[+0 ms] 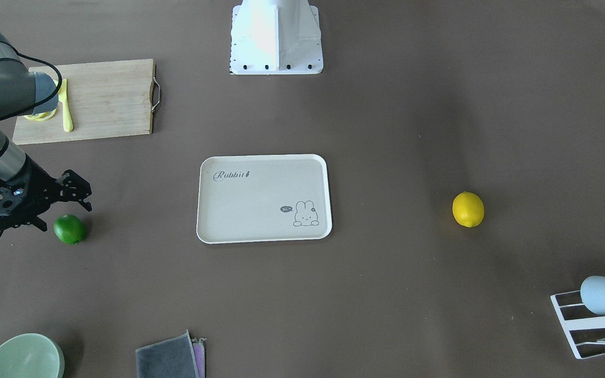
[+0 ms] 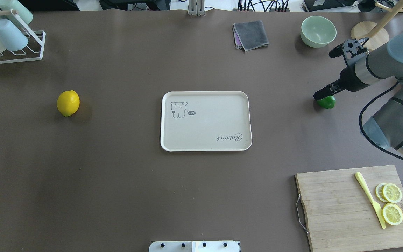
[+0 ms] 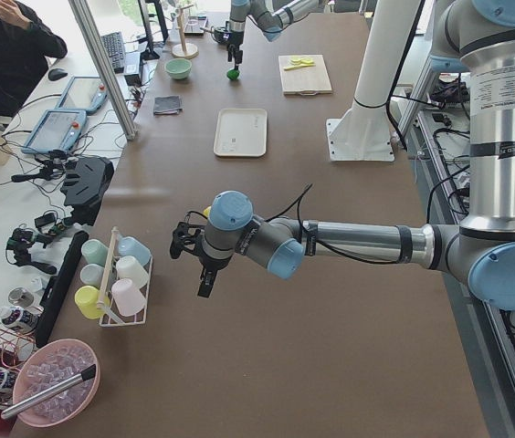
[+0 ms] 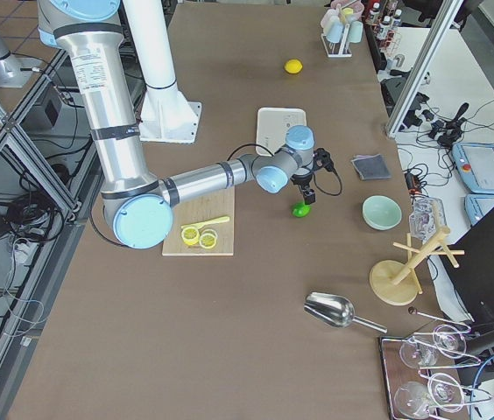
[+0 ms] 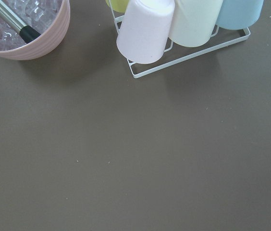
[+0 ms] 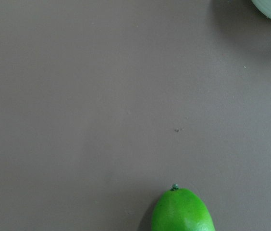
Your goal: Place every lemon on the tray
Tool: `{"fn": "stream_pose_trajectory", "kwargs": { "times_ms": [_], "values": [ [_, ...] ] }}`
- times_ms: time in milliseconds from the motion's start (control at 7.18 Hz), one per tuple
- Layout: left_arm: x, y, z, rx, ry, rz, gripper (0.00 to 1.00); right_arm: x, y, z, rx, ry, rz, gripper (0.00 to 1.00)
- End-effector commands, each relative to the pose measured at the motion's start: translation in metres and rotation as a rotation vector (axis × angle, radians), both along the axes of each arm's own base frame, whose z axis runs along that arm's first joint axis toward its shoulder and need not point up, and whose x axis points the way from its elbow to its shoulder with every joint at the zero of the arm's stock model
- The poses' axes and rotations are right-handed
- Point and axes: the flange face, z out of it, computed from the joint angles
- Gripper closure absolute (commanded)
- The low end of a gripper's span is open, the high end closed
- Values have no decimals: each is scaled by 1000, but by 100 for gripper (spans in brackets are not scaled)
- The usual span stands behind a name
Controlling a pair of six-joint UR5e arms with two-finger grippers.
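The yellow lemon (image 2: pixel 68 103) lies on the table's left half, well left of the tray (image 2: pixel 206 145), which is beige with "Rabbit" lettering and holds nothing. The green lemon (image 2: pixel 327 102) lies to the tray's right. It also shows in the front view (image 1: pixel 69 229) and at the bottom of the right wrist view (image 6: pixel 181 211). My right gripper (image 1: pixel 71 212) hangs open just over the green lemon, not touching it. My left gripper (image 3: pixel 200 274) shows only in the left side view, above the table beside the cup rack; it is open.
A wooden cutting board (image 2: pixel 338 210) with lemon slices (image 2: pixel 391 203) and a yellow knife (image 2: pixel 369 197) lies near right. A green bowl (image 2: pixel 318 30), a grey cloth (image 2: pixel 251 34) and a wooden stand (image 2: pixel 369 33) are far right. A cup rack (image 2: pixel 11 52) stands far left, with a pink ice bowl (image 5: pixel 25 29) beside it.
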Motion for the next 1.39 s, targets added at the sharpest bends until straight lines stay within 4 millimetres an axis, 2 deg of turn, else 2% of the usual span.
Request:
{"fn": "stream_pose_trajectory", "kwargs": {
  "times_ms": [0,139,279,557,697,975,1115,1254],
  "values": [
    [49,2,-8,-21,56,2,2,-2,-3,15,-17,17,-5,0],
    [62,2,-13,-22,75,1,2,-3,-4,23,-27,29,0,0],
    [67,0,-15,-22,78,6,2,-4,-7,30,-23,37,9,0],
    [81,-2,-22,-21,86,25,2,-14,-13,59,-18,38,8,0],
    [88,-6,-29,-21,95,24,2,-19,-18,59,-16,35,12,0],
    [88,-7,-29,-18,95,28,2,-23,-14,57,-31,24,15,2],
    [88,-7,-30,-16,95,28,2,-26,-12,53,-51,12,30,43],
    [89,-7,-32,-19,102,27,2,-29,-10,50,-50,7,27,99]
  ]
}}
